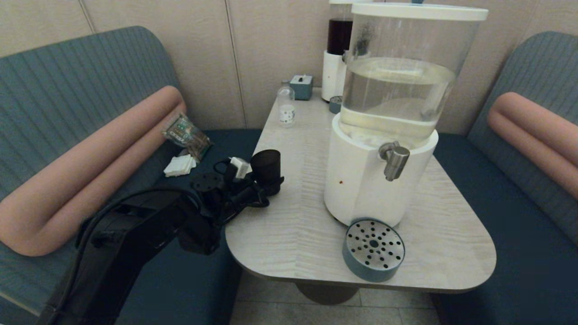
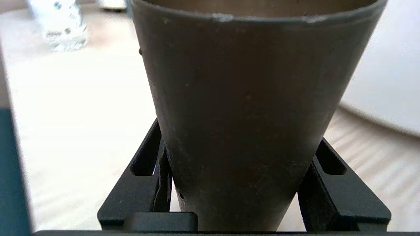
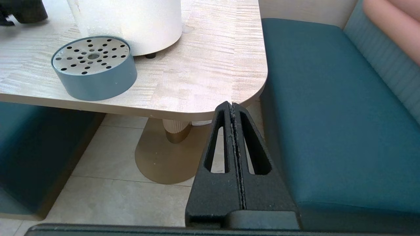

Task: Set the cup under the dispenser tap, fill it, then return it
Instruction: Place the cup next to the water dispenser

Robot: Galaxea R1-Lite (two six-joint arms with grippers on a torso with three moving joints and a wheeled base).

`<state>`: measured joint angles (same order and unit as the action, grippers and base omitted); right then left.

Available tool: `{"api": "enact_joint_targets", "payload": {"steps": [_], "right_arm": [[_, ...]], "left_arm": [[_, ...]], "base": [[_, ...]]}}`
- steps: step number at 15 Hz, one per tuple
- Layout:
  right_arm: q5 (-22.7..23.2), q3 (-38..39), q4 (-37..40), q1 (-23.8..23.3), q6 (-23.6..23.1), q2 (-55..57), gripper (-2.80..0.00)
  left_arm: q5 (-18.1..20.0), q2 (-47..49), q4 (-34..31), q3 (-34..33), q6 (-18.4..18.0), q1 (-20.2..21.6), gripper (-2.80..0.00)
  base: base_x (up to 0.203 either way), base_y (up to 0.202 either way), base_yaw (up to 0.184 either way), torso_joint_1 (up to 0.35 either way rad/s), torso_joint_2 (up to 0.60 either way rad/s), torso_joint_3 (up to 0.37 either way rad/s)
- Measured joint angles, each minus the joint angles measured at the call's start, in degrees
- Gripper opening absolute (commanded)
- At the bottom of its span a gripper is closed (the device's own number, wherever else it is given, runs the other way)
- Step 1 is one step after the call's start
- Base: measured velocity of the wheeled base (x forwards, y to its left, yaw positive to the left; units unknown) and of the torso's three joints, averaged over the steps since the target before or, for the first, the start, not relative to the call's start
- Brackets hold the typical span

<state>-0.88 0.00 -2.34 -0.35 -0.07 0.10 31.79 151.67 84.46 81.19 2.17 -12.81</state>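
Left hand point(image 1: 266, 183) pinches the cup point(image 1: 265, 166) low on its body, a finger point(image 2: 157, 183) pressed against each side of the tapered wall near the base. The cup stands upright at the left edge of the counter point(image 1: 289, 225), well to the left of the dispenser's white base point(image 1: 352, 180); whether its bottom rests on the wood or is just lifted cannot be told. No water shows inside it as far as the wrist view reveals, but the step in hand reads as the return, with the cup about to be let go at the left edge.

Further right, the dispenser tap point(image 1: 394, 160) juts from the front of the white base, under the large clear tank point(image 1: 402, 85) that is about half full. Directly below and in front of the base sits the round perforated drip tray point(image 1: 373, 249), touching or nearly touching the base.

The next move probably calls for opening the left fingers, keeping the cup level, and releasing it at the left edge of the counter. The grip is low, so tipping is a risk if the fingers catch the cup as they open.

Right hand point(image 3: 233, 108) hangs off the near right corner of the counter, right of the tray, fingers pressed together on nothing, apparently idle.
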Motion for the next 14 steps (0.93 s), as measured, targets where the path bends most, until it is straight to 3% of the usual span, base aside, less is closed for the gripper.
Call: {"api": "enact_joint_targets", "payload": {"steps": [4, 5, 14], "right_arm": [[0.0, 0.0, 0.0, 0.0, -0.02, 0.0, -2.8], [0.0, 0.0, 0.0, 0.0, 0.0, 0.0, -2.8], [-0.02, 0.0, 0.0, 0.0, 0.0, 0.0, -2.8]], "left_arm": [[-0.04, 1.72, 0.79, 0.67, -0.03, 0.11, -2.8], [-0.02, 1.86, 0.79, 0.67, -0.06, 0.13, 0.0], [0.0, 2.15, 1.9, -0.26, -0.17, 0.13, 0.0]], "base": [[0.0, 0.0, 0.0, 0.0, 0.0, 0.0], [0.0, 0.0, 0.0, 0.0, 0.0, 0.0], [0.0, 0.0, 0.0, 0.0, 0.0, 0.0]]}}
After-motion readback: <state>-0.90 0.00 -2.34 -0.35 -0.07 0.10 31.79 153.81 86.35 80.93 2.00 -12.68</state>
